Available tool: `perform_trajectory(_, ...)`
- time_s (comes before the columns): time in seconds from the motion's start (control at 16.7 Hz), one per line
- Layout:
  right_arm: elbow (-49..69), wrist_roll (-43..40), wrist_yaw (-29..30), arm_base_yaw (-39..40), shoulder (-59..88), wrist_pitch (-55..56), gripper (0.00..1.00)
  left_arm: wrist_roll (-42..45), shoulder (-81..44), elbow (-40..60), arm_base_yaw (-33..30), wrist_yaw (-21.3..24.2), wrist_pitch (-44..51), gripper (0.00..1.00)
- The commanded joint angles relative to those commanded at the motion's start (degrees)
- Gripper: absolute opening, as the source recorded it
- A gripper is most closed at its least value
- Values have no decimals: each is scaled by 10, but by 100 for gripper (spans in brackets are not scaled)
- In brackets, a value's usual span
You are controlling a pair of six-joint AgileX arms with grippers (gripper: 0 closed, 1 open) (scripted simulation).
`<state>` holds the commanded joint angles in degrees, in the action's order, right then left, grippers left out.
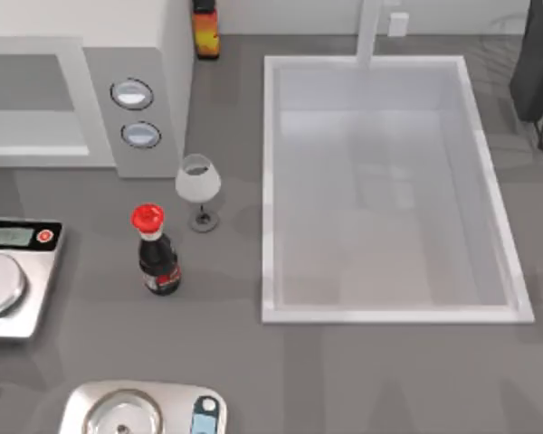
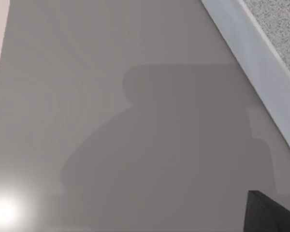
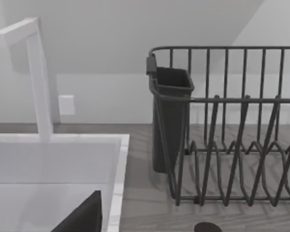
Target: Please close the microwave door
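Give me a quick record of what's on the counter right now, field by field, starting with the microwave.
microwave: white box at top view's far left, grey panel with two knobs
microwave door: white-framed panel left of the knobs; open or shut, cannot tell
wine glass: upright, in front of the knob panel
soy sauce bottle: red cap, left of and nearer than the glass
kitchen scales: one at left edge, one at near edge
sink: white basin, right of centre
dish rack: dark wire, beside the sink

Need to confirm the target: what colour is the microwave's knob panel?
Grey, on the white microwave; the knob panel shows best in the top view.
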<state>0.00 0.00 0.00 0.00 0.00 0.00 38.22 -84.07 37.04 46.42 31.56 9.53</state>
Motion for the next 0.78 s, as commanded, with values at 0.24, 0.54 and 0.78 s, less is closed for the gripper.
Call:
perform_trajectory(0.24,0,0,0,0,0,0,100,-74,74,-57,-85,-51,-18,0)
perform_trajectory(0.54,0,0,0,0,0,0,100,-169,164,-129,-191,-115,-42,0)
perform_trajectory(0.78,0,0,0,0,0,0,100,-174,169,-110,-189,-129,-45,0)
